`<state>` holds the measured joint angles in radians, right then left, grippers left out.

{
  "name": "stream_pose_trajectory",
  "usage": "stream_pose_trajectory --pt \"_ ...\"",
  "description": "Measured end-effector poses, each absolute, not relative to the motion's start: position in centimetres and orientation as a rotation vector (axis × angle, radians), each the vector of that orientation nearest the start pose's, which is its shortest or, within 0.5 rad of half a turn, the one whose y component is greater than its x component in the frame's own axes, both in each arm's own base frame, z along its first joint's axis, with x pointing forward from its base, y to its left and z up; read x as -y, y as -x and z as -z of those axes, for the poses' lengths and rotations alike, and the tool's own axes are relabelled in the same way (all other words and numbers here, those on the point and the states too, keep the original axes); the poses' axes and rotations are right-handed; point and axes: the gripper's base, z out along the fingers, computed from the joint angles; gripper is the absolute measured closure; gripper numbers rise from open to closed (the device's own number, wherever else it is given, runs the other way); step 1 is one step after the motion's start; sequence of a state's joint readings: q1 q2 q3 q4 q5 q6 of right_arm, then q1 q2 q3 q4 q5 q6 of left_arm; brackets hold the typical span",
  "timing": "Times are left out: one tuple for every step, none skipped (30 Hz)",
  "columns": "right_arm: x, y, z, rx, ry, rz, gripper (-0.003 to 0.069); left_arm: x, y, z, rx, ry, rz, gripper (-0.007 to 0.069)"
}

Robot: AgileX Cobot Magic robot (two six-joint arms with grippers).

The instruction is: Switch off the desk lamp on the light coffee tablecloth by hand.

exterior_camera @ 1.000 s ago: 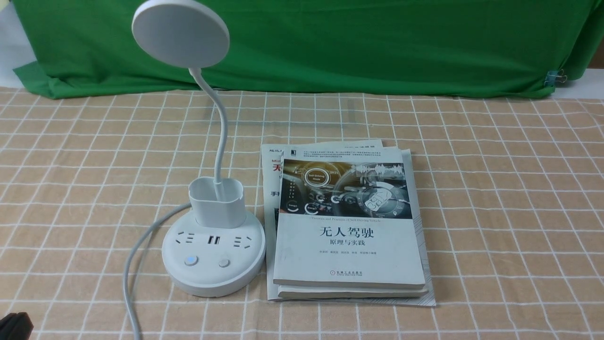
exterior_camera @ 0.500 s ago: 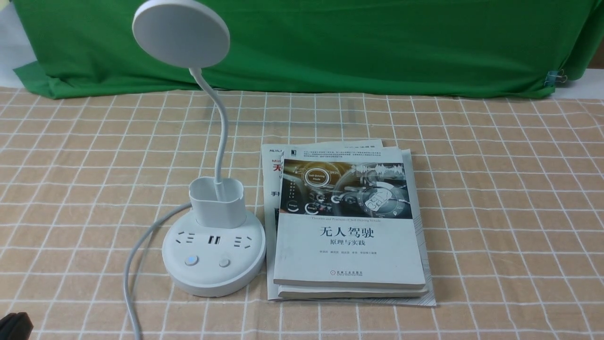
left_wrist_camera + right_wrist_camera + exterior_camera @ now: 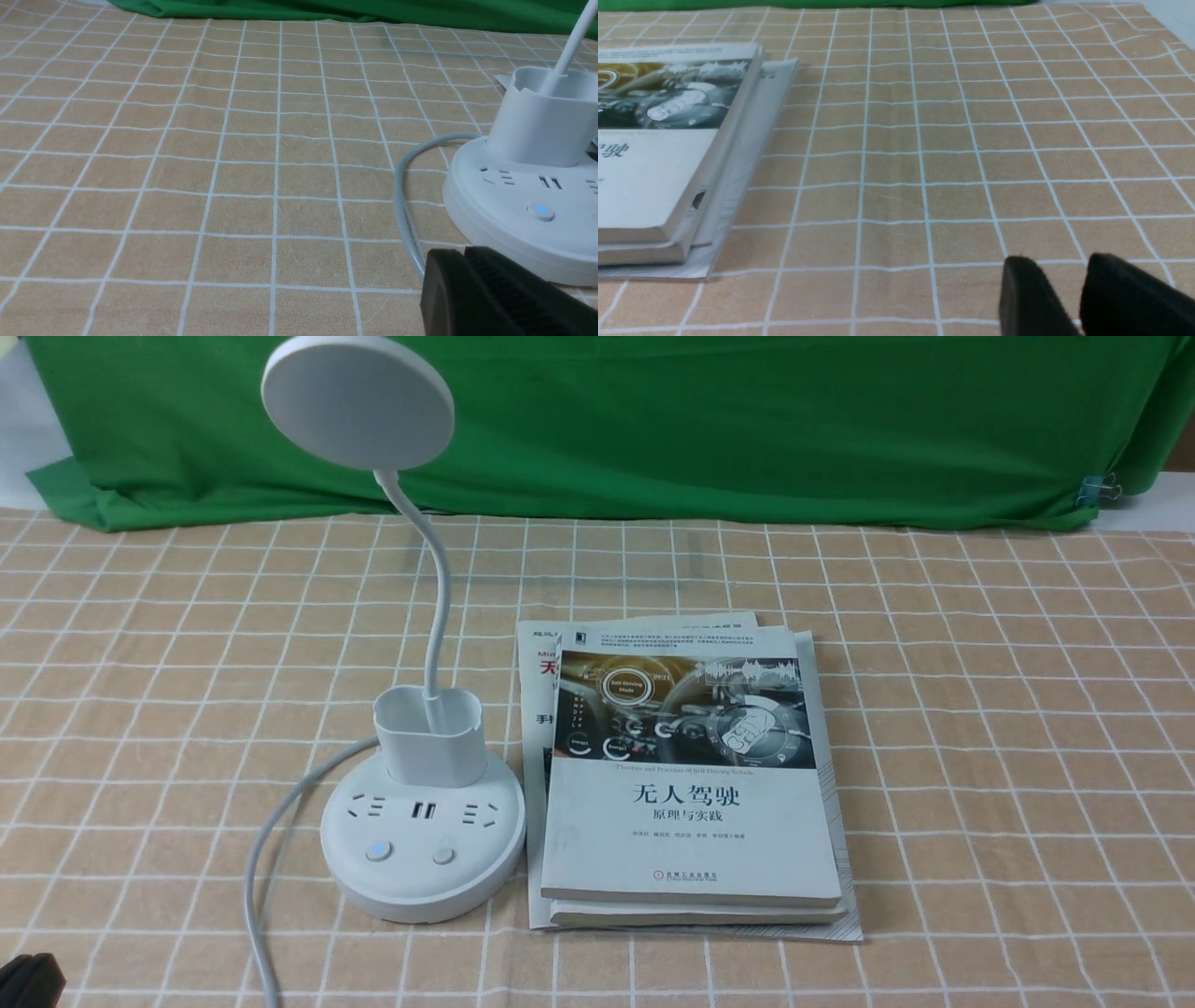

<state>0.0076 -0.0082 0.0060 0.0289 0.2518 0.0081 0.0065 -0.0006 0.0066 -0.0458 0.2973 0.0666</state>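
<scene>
You have the desk lamp (image 3: 422, 840) at lower left of centre in the front view, standing on the light coffee tablecloth (image 3: 980, 709), its left button (image 3: 377, 851) glowing blue. A stack of books (image 3: 691, 784) lies just beside its base, toward frame centre. Your left gripper (image 3: 486, 291) shows in its wrist view close to the base; you cannot tell its opening. Your right gripper (image 3: 1064, 289) hangs over bare cloth, fingers a narrow gap apart, holding nothing.

The white-covered top book (image 3: 691, 784) on the stack reads "无人驾驶" in large black characters, "原理与实践" beneath, and a small "Self-Driving" badge; finer print is illegible.
</scene>
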Motion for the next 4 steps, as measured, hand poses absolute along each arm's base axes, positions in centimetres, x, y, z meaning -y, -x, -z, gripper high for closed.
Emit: stream_pose_trajectory --pt "-0.11 -5.49 -18.88 -1.733 -0.019 -0.038 0.0416 0.09 -5.46 -18.41 -1.786 -0.024 -0.009 0.0608" --pt "-0.11 -5.49 -18.88 -1.733 -0.019 -0.038 0.0416 0.09 -5.46 -18.41 -1.786 -0.024 -0.009 0.0608" --pt "-0.11 -5.49 -18.88 -1.733 -0.019 -0.038 0.0416 0.09 -5.46 -18.41 -1.786 -0.024 -0.009 0.0608" --pt "-0.11 -5.49 -18.88 -1.733 -0.019 -0.038 0.0416 0.09 -5.46 -18.41 -1.786 -0.024 -0.009 0.0608"
